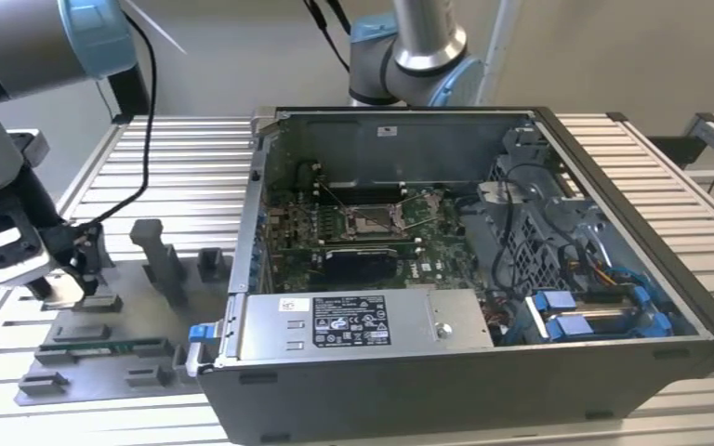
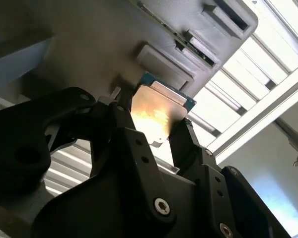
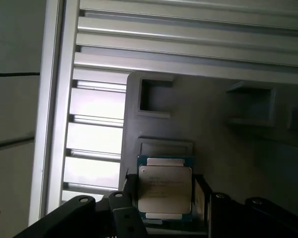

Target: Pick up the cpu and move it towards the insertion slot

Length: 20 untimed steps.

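The cpu (image 3: 165, 191), a flat square chip with a silvery top face, sits between my gripper's (image 3: 165, 201) two black fingers (image 3: 129, 194). The second wrist view shows the cpu (image 2: 156, 115) with glare on its face, clamped by the gripper (image 2: 154, 133) and hanging just off an empty grey holder (image 2: 164, 67). In the exterior view the gripper (image 1: 66, 283) hovers low over the grey fixture plate (image 1: 122, 372) at that view's left. The insertion slot (image 1: 370, 220), a silver-framed socket, lies on the motherboard inside the open case, far to the exterior view's right of the gripper.
The open computer case (image 1: 605, 186) has tall walls around the motherboard, with a power supply (image 1: 357, 325) along its near side. A green memory stick (image 1: 97, 348) and several grey holders stand on the fixture plate. A second arm (image 1: 407, 56) rises behind the case. Slatted aluminium table (image 1: 171, 158) all round.
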Tool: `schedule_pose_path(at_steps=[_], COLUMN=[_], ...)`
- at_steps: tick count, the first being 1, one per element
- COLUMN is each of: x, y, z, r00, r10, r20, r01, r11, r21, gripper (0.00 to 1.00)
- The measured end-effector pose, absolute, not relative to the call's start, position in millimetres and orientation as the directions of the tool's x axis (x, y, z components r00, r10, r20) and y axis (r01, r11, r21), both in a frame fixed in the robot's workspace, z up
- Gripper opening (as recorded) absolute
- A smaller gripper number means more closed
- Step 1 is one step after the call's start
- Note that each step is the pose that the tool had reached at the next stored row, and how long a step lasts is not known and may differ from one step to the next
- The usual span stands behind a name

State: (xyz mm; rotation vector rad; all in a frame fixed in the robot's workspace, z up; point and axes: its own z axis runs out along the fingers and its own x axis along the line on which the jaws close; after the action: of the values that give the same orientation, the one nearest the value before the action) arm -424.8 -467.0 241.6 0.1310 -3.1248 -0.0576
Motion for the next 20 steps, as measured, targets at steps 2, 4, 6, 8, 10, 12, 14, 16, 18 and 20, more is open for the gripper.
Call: schedule_pose_path(at_steps=[2, 4, 6, 8, 10, 12, 14, 16, 18, 20], x=[-425, -425, -425, -425, -425, -425, -425, -425, -425, -425], y=[-467, -467, -467, -467, -467, -467, -467, -467, -467, -467], z=[250, 259, 268, 277, 286, 295, 305, 314, 322, 332], r00=[-0.996, -0.996, -0.996, -0.996, -0.996, -0.996, -0.996, -0.996, -0.996, -0.996], r10=[-0.084, -0.084, -0.084, -0.084, -0.084, -0.084, -0.084, -0.084, -0.084, -0.084], r20=[0.012, 0.012, 0.012, 0.012, 0.012, 0.012, 0.012, 0.012, 0.012, 0.012], r01=[-0.083, -0.083, -0.083, -0.083, -0.083, -0.083, -0.083, -0.083, -0.083, -0.083], r11=[0.996, 0.996, 0.996, 0.996, 0.996, 0.996, 0.996, 0.996, 0.996, 0.996], r21=[0.037, 0.037, 0.037, 0.037, 0.037, 0.037, 0.037, 0.037, 0.037, 0.037], gripper=[0.0, 0.0, 0.0, 0.0, 0.0, 0.0, 0.0, 0.0, 0.0, 0.0])
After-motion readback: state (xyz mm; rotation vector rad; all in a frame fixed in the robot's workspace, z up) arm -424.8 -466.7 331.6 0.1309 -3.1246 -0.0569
